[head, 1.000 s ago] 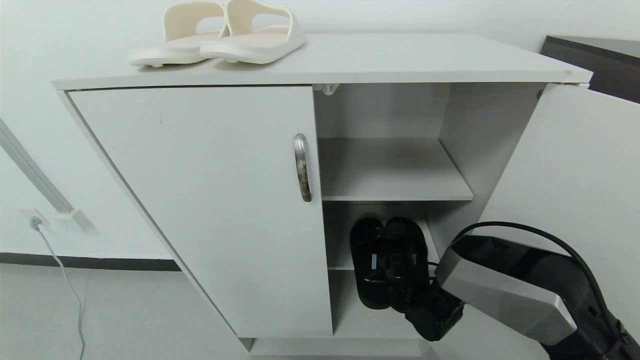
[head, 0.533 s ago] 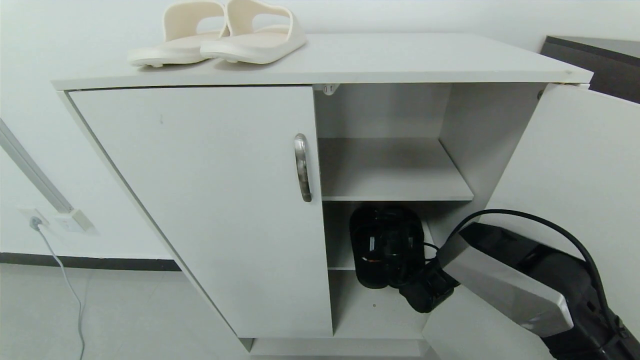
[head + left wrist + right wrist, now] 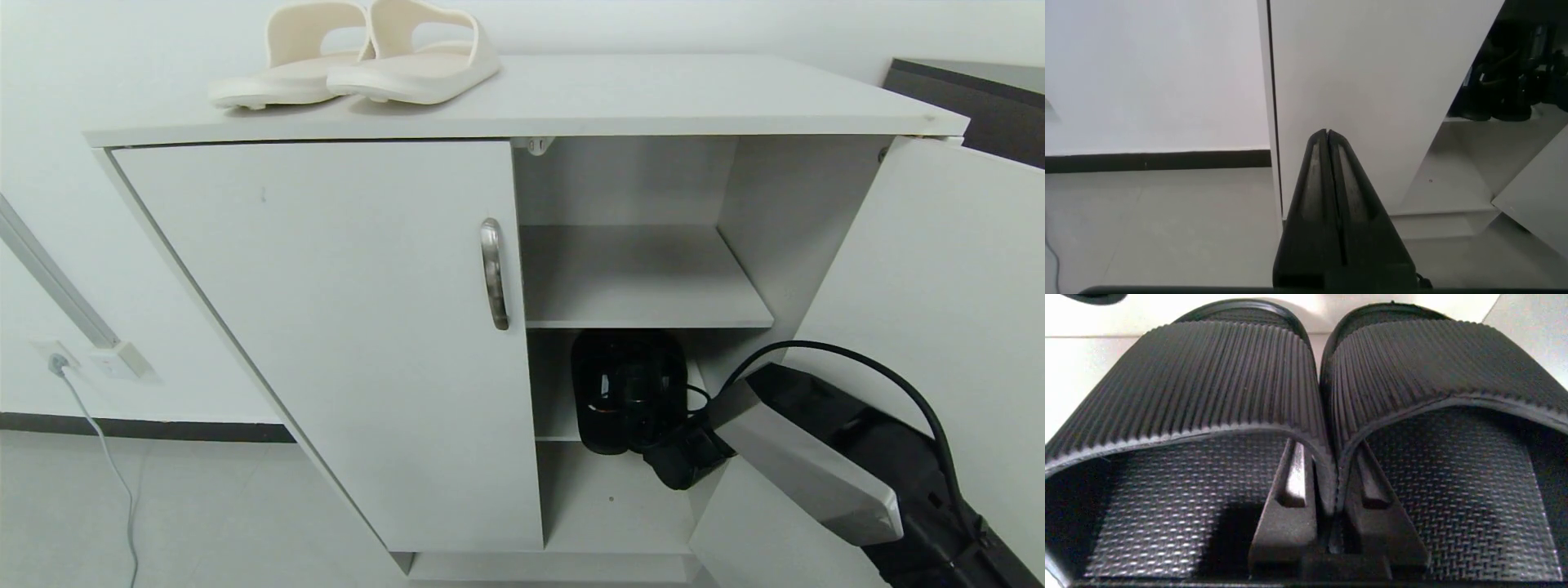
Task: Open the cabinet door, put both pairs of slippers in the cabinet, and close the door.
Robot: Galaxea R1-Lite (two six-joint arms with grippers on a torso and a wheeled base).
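Observation:
The white cabinet [image 3: 522, 98] has its left door [image 3: 326, 327] shut and its right door [image 3: 939, 278] swung open. A pair of cream slippers [image 3: 359, 57] lies on the cabinet top at the left. My right gripper [image 3: 682, 457] is shut on the pair of black slippers [image 3: 629, 392], holding them inside the middle compartment under the upper shelf [image 3: 637, 282]. In the right wrist view its fingers [image 3: 1298, 482] pinch the two inner side walls of the black slippers [image 3: 1315, 400] together. My left gripper [image 3: 1327, 143] hangs shut and empty in front of the closed left door [image 3: 1372, 90], a little higher than my right gripper.
A metal handle [image 3: 492, 273] runs down the left door's edge. A wall socket [image 3: 57, 359] with a cable sits at the lower left. A dark piece of furniture [image 3: 971, 98] stands to the right behind the open door. The bottom shelf [image 3: 608, 506] lies below the slippers.
My right gripper has carried the black slippers upward and deeper into the cabinet, from the front of the lower opening onto the middle shelf. The left arm has stayed put.

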